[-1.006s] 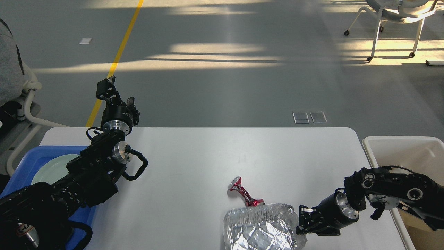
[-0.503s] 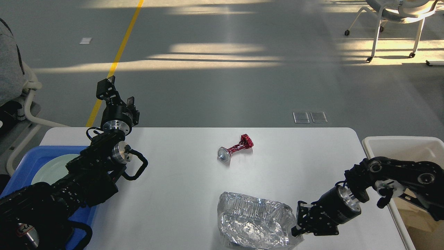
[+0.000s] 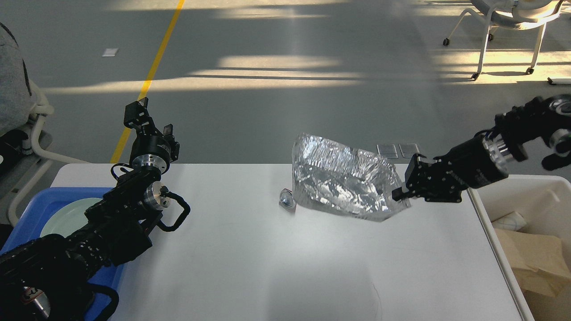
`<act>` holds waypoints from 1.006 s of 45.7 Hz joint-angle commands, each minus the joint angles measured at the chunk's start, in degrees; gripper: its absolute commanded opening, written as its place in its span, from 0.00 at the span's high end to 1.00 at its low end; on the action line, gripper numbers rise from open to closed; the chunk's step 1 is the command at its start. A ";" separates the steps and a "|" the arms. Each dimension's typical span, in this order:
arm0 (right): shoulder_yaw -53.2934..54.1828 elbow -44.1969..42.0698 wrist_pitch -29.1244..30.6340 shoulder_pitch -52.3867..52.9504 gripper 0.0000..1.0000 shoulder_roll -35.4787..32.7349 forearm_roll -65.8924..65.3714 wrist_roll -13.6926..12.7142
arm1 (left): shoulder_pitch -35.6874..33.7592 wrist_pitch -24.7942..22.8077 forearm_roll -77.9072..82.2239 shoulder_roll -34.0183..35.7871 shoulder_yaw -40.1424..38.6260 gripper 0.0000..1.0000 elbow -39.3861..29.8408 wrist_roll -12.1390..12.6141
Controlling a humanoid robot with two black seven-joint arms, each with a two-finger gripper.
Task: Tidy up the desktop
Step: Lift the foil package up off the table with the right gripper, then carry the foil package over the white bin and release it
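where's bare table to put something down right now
The white desktop is bare across its near half, from the blue plastic tray on the left to the white bin. The far middle is crowded: the crumpled foil container, held by the right gripper, hangs above the crushed can.

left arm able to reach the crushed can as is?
Probably yes. The left gripper hangs free at the desktop's far left edge with bare surface between. But the foil container, held by the right gripper, covers most of the can.
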 commanded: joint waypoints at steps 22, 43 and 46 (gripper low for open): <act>-14.45 -0.39 0.01 38.39 1.00 -6.47 0.38 -0.03 | 0.00 0.06 0.00 0.00 -0.07 0.04 0.00 0.00; -33.88 -19.97 0.01 34.28 1.00 -3.58 0.47 0.06 | 0.00 -0.03 0.00 0.00 0.02 0.04 0.00 0.00; -35.02 -25.42 0.01 29.45 1.00 -1.91 0.56 0.06 | 0.00 -0.03 0.00 0.00 0.02 0.04 0.00 0.00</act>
